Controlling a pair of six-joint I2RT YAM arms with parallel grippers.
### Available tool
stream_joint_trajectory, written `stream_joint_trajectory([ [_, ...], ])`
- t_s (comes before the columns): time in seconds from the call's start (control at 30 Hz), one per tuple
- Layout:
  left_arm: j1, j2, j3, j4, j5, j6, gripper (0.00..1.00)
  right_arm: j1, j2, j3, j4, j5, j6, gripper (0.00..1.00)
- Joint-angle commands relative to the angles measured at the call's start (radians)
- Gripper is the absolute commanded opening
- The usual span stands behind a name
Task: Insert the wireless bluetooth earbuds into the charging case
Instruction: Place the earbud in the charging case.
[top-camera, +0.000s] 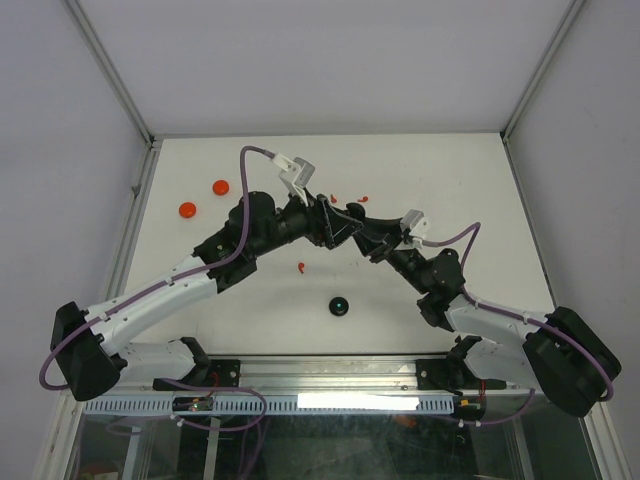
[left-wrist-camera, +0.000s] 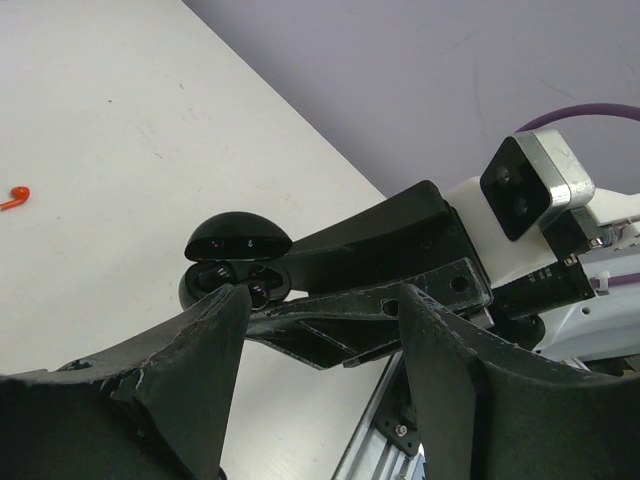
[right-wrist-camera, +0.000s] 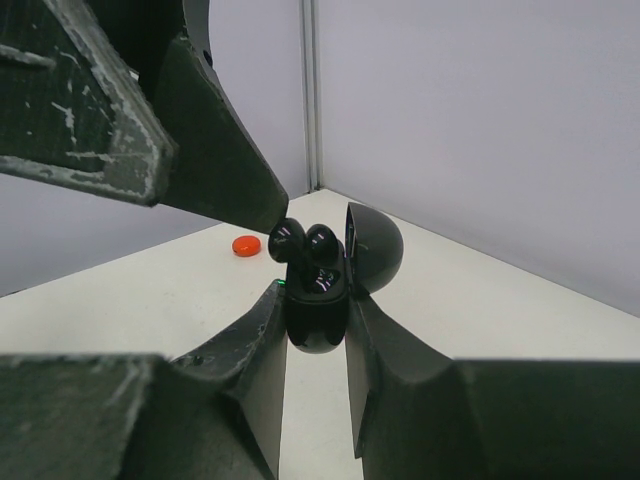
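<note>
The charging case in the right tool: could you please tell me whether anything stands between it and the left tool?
Nothing visible does. The right tool grips the open charging case, and a finger of the left tool is right at one of the two black earbuds standing in it.

Over the middle of the worktop (top-camera: 450, 170) the two arms meet nose to nose. The right gripper (right-wrist-camera: 315, 298) has its jaws clamped on the charging case (right-wrist-camera: 318, 325), and the left gripper (left-wrist-camera: 325, 300) hangs with jaws spread, one tip right at the black earbuds (right-wrist-camera: 305, 240) seated in the case. The raised lid (right-wrist-camera: 378, 248) walls off the opposite side, so little room is left around the case mouth. A black disc (top-camera: 340, 306) and a red earbud (top-camera: 301, 267) break the low passage between the arms and the near edge, two more red earbuds (top-camera: 334, 198) lie just beyond the jaws, and two red discs (top-camera: 220, 186) sit far left; the far strip and far-right corner lie open up to the enclosure walls (top-camera: 100, 120).
</note>
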Motion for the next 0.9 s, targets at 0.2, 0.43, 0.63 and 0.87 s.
stream_joint_trajectory([
  [0.2,0.012,0.01,0.059,-0.002,0.036,-0.011,0.62,0.004,-0.022,0.042,0.033,-0.011,-0.002,0.0],
  [0.43,0.012,0.039,0.083,0.0,0.158,-0.017,0.62,0.004,-0.012,0.049,0.032,-0.016,0.001,0.0],
  [0.63,0.009,0.047,0.098,-0.001,0.222,-0.011,0.62,0.004,-0.011,0.048,0.033,-0.015,0.002,0.0],
  [0.87,0.008,-0.032,0.071,-0.059,0.021,0.05,0.63,0.004,-0.01,0.044,0.035,-0.011,0.002,0.0],
])
